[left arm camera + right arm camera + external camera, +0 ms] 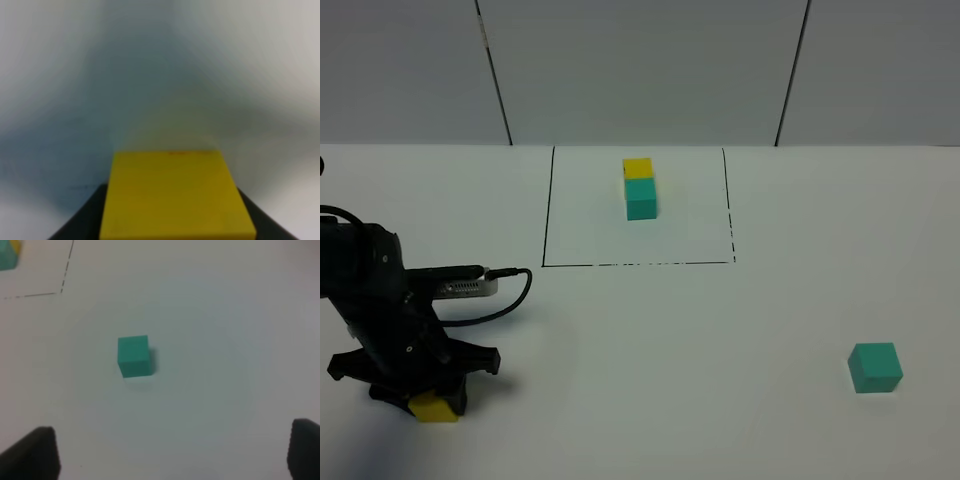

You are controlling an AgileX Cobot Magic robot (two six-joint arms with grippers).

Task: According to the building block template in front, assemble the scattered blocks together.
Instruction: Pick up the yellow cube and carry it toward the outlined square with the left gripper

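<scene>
2 loose cubes, 1 template and 2 grippers of mine, catalogued.

Item 1, building block template [640, 187]: far centre of the table [720, 330], inside the black rectangle [548, 215]. Its yellow piece is on the far side and its teal piece touches it on the near side. It sits there, I judge, as the pattern to copy.

Item 2, yellow cube [434, 408]: near left, clamped between the jaws of my left gripper [428, 398]. I judge it is held for carrying toward its partner.

Item 3, teal cube [875, 367]: near right, alone on the table, well apart from the yellow cube and the template. Nothing touches it.

Item 4, right gripper [170, 455]: jaws wide apart with nothing between them, up off the table with the teal cube ahead. It is likely lining up a pick.

Views compared: the high camera places all 3 block groups, but my arm hides most of the grip, and my right gripper is outside its picture. The left wrist view shows a yellow face seated between dark fingers [80, 222], with the background blurred. Only the right wrist view shows the parted jaws, plus 1 corner of the rectangle and the template's edge.
</scene>
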